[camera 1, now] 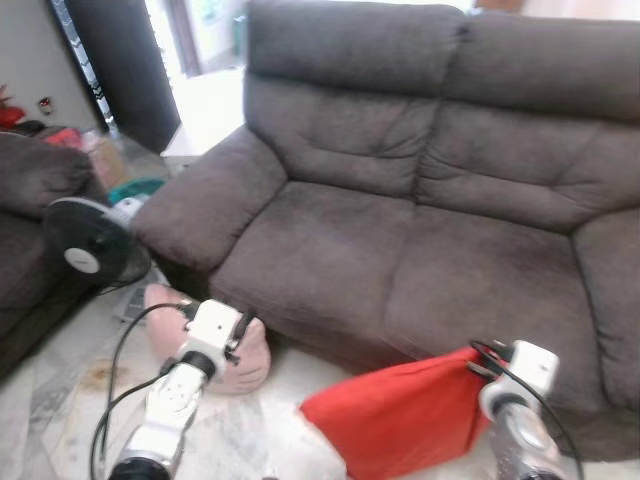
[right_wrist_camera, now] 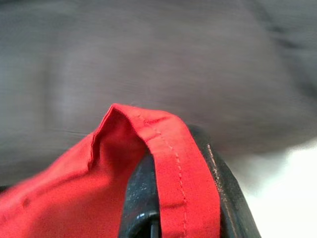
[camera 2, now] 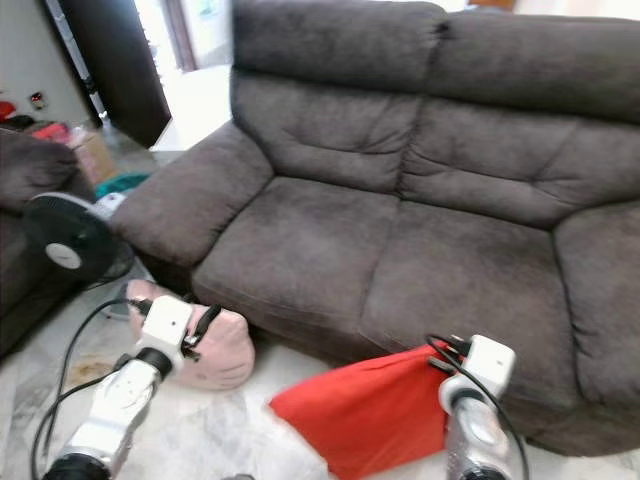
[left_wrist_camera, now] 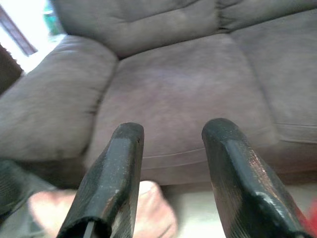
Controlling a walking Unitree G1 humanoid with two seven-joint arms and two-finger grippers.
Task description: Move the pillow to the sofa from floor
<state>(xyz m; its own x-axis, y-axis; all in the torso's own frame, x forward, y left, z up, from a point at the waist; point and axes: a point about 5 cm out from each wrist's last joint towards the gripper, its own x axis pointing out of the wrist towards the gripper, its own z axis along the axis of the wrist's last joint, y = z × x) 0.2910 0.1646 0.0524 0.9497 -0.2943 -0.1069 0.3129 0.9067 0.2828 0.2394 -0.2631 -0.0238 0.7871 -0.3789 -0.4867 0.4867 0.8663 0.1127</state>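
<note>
Red pillow (camera 1: 395, 415) hangs at sofa (camera 1: 400, 200) front, corner pinched in right claw (right_wrist_camera: 176, 208); soft, light, probably slumps, so edge grip suffices; left claw (left_wrist_camera: 171, 173) spread, empty.

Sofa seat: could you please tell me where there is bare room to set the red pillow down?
Both seat cushions of the sofa are bare, from the left armrest to the right one. The right gripper holds the red pillow below the right cushion. The floor at front left is crowded: pink pillow, fan.
</note>
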